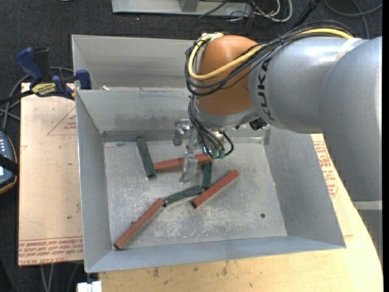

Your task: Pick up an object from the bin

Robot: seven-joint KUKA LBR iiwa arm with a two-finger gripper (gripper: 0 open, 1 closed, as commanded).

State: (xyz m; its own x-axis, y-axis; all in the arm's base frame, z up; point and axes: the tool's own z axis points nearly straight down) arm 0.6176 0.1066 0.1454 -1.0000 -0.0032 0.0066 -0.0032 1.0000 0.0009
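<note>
The end effector [190,166] sat low in the grey bin [91,163], at a red-brown stick's [167,164] end; whether wide or narrow, I could not tell.

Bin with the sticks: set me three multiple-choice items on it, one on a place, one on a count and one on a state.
1. Where is the gripper?
A. At the bin's front left corner
B. Near the middle, among the sticks
C. Outside the bin

2. How many red-brown sticks are in the bin?
A. One
B. Three
C. Six

3. How does the front stick lie?
A. Flat on the floor
B. Upright against a wall
C. Hanging over the rim

Answers:
1. B, it hangs down beside the middle sticks.
2. B, three red-brown ones lie among the dark green ones.
3. A, its whole length rests on the floor.
</note>
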